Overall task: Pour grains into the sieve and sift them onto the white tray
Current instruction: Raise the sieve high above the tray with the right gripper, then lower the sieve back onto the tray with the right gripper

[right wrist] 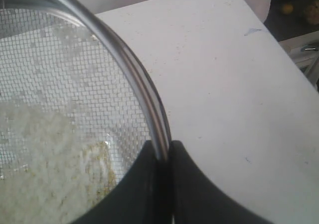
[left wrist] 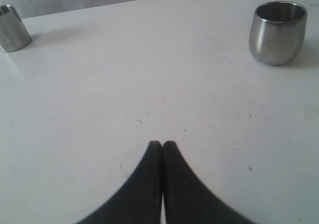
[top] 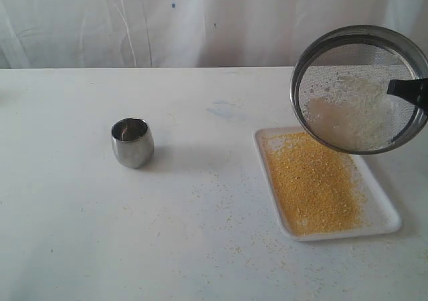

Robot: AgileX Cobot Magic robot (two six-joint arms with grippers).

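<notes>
The round steel-rimmed sieve point(top: 358, 87) hangs tilted in the air over the far end of the white tray point(top: 384, 215), its open side facing the camera. Pale whitish coarse bits point(top: 354, 114) lie in its mesh. My right gripper point(top: 401, 88) is shut on the sieve's rim point(right wrist: 134, 69); the right wrist view shows both black fingers clamping that rim. Fine yellow grains point(top: 311, 180) cover most of the tray's floor. My left gripper point(left wrist: 162, 144) is shut on nothing, low over bare table, out of the exterior view.
A small steel cup point(top: 132, 142) stands upright on the white table, left of the tray; it also shows in the left wrist view point(left wrist: 277, 32). A second steel cup point(left wrist: 12, 27) stands further off. Stray grains dot the table around the tray.
</notes>
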